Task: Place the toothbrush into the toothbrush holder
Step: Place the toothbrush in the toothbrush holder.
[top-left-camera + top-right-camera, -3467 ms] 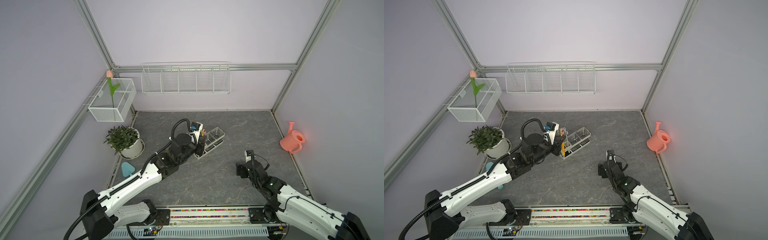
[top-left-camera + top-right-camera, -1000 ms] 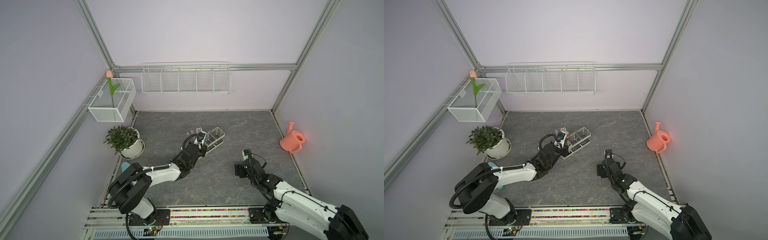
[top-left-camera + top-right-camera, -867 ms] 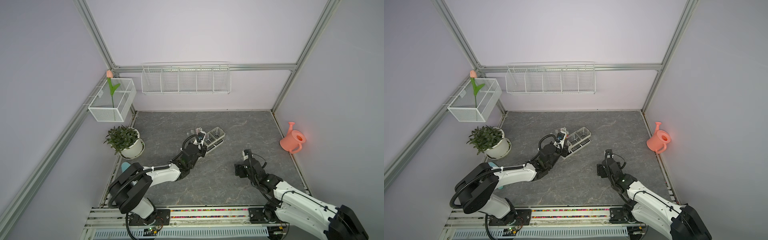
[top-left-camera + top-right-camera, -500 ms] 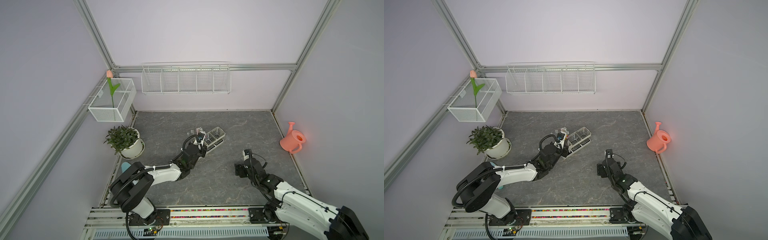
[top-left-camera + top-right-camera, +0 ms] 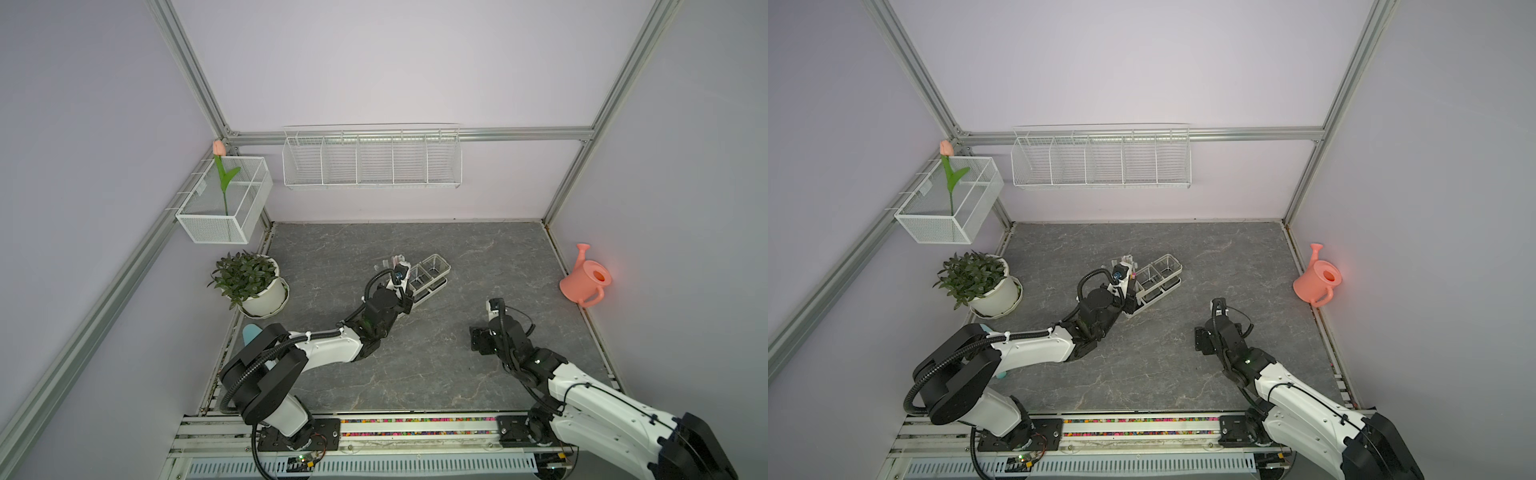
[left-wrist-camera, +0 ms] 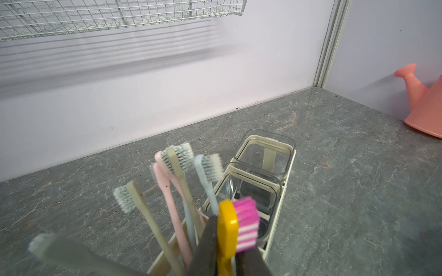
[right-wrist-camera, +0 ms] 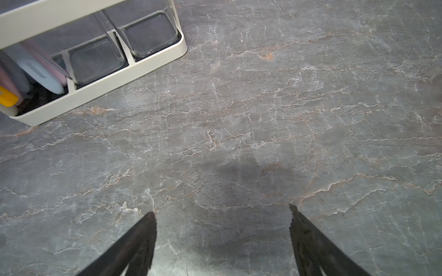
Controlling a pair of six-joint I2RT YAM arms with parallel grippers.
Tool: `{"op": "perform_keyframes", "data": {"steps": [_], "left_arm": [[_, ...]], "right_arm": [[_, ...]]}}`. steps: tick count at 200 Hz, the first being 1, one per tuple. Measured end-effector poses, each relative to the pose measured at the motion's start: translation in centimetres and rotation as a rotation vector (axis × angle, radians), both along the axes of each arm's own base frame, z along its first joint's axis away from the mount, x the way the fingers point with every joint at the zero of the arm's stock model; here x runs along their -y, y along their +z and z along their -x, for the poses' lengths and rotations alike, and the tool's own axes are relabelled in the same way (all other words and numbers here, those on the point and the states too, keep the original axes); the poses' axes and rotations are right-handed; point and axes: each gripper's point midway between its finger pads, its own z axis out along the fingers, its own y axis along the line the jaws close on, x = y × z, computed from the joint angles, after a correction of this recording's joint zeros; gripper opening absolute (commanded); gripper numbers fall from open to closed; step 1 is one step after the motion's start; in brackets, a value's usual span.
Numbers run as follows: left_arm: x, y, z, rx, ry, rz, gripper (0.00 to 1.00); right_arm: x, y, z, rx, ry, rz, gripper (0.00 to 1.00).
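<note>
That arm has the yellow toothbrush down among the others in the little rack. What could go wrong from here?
1. The left gripper has its jaws close on either side of the yellow toothbrush, crowded by the other toothbrushes. Backing out could snag one or lift the yellow one back out.
2. The toothbrush holder looks light and is loaded at one end only. A nudge from the arm might slide or tip it.

Glossy plastic toothbrush (image 6: 227, 225), matt tabletop (image 6: 334, 191) (veined stone)

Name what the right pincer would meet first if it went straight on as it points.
Likely the bare grey tabletop; the right pincer aims at it, the toothbrush holder off its line.
</note>
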Motion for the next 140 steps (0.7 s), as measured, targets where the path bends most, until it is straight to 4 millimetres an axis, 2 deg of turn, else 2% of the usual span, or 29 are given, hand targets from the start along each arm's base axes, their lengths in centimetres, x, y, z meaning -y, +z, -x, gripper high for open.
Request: {"op": "perform_keyframes", "data": {"steps": [65, 111, 140], "left_arm": [[0.2, -0.1, 0.0, 0.001, -0.008, 0.002, 0.13], [0.6, -1.2, 0.3, -0.001, -0.04, -0.022, 0.09], [0.9, -1.2, 0.5, 0.006, -0.063, -0.029, 0.07]], "right_arm": [[-0.1, 0.0, 0.0, -0.003, 0.005, -0.004, 0.89], [-0.1, -0.1, 0.1, -0.006, 0.007, -0.008, 0.89], [-0.1, -0.1, 0.0, -0.007, 0.004, -0.009, 0.89]]}}
